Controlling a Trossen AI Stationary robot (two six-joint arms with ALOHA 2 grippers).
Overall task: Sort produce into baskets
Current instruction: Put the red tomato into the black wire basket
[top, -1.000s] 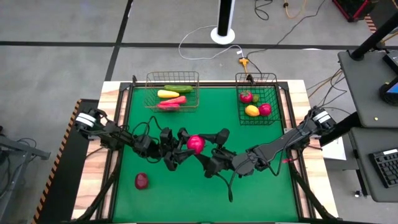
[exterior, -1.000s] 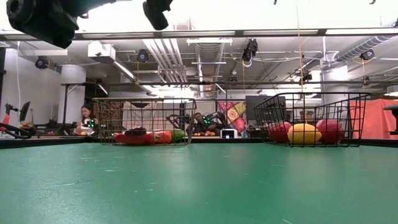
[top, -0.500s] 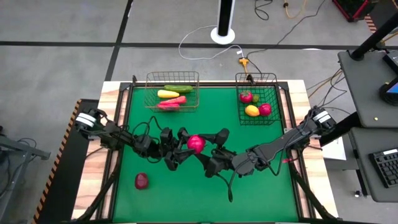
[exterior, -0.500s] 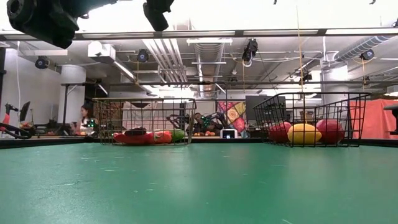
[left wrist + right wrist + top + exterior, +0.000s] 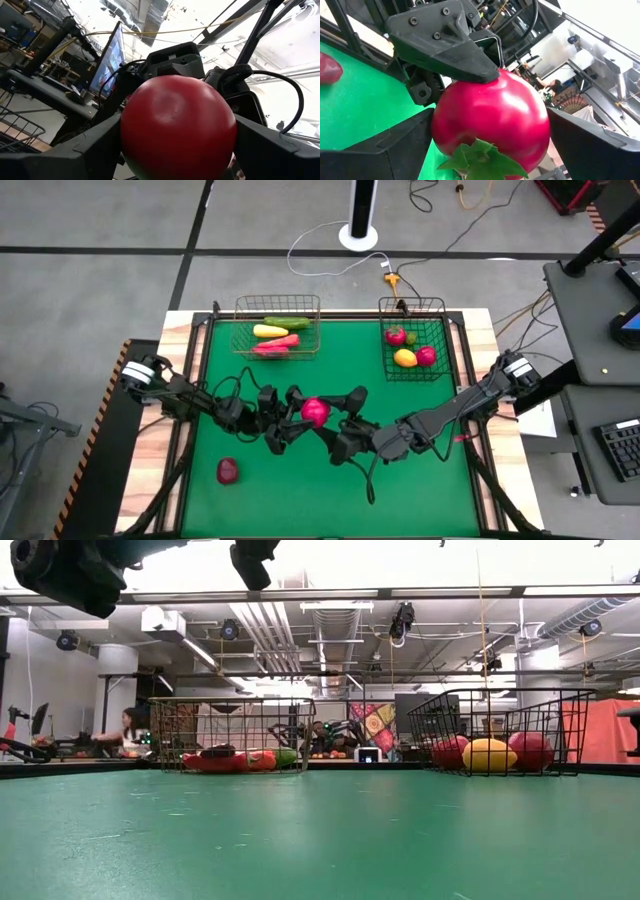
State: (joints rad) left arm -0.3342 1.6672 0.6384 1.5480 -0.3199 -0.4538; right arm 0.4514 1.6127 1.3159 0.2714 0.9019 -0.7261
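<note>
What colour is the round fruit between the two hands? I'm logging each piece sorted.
Red to deep pink, with a green leafy top; the round fruit shows best in the right wrist view.

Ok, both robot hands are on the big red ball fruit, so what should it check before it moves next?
1. Red round fruit held above the mat: ok, both grippers meet at it.
2. Left gripper fingers on the fruit: ok in the left wrist view.
3. Right gripper fingers on it too: ok in the right wrist view.
4. Which gripper bears the load: cannot tell.
5. Room in the dark wire basket with the other round fruits: ok.
6. Dark-red fruit left on the green mat: not ok, unsorted.
</note>
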